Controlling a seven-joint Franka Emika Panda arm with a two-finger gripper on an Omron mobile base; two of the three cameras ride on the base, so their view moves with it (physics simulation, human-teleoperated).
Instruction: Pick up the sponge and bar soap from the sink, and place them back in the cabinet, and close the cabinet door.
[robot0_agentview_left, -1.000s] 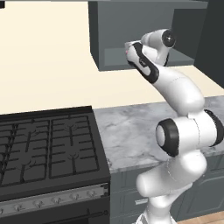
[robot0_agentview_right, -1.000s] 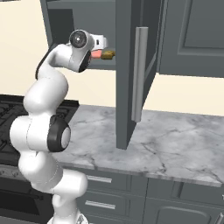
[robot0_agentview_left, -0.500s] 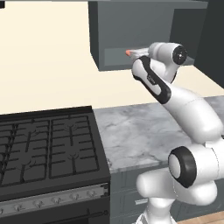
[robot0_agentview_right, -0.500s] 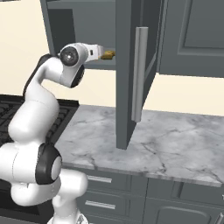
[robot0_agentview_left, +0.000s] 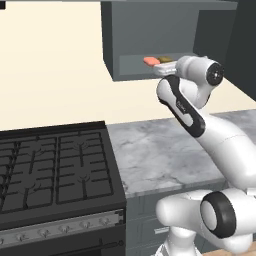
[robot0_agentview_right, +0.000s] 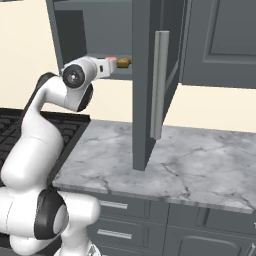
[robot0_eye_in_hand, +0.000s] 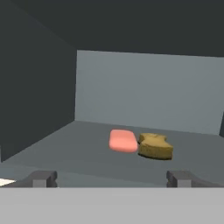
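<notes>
The fingers (robot0_eye_in_hand: 111, 178) are wide open and hold nothing. On the shelf of the cabinet (robot0_eye_in_hand: 39, 87), the pink bar soap (robot0_eye_in_hand: 123, 141) lies at 12 o'clock from them, touching the yellow sponge (robot0_eye_in_hand: 155, 146) at its 3 o'clock. The cabinet door (robot0_agentview_right: 155, 75) stands open.

- You get flat, even rendered light across the counter (robot0_agentview_right: 200, 160) and wall, with no glare or hard shadows.
- Inside the cabinet (robot0_eye_in_hand: 144, 96) it turns dim; the side wall and ceiling go nearly black.
- Edges look soft and slightly pixelated; nothing is motion-blurred.
</notes>
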